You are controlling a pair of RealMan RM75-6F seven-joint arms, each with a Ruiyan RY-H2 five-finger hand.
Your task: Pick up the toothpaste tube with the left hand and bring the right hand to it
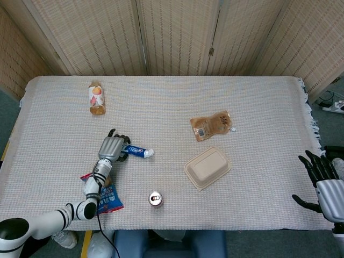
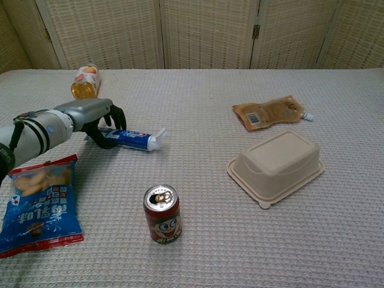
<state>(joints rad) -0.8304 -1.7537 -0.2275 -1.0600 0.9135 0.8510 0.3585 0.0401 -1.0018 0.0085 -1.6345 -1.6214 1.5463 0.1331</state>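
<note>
The blue and white toothpaste tube (image 1: 137,152) (image 2: 135,140) lies flat on the cloth, left of centre, with its white cap pointing right. My left hand (image 1: 110,149) (image 2: 96,115) lies over the tube's tail end. Its dark fingers curl down over the tube and the thumb hooks in from the near side, gripping it while it rests on the table. My right hand (image 1: 322,180) hangs off the table's right edge with its fingers spread and nothing in it, far from the tube. Only the head view shows it.
A red drink can (image 1: 156,199) (image 2: 162,213) stands near the front edge, and a blue snack bag (image 1: 107,196) (image 2: 39,201) lies under my left forearm. A beige takeaway box (image 1: 207,167) (image 2: 277,165) and brown pouch (image 1: 211,125) (image 2: 270,112) sit right of centre. A juice bottle (image 1: 96,98) (image 2: 85,82) lies back left.
</note>
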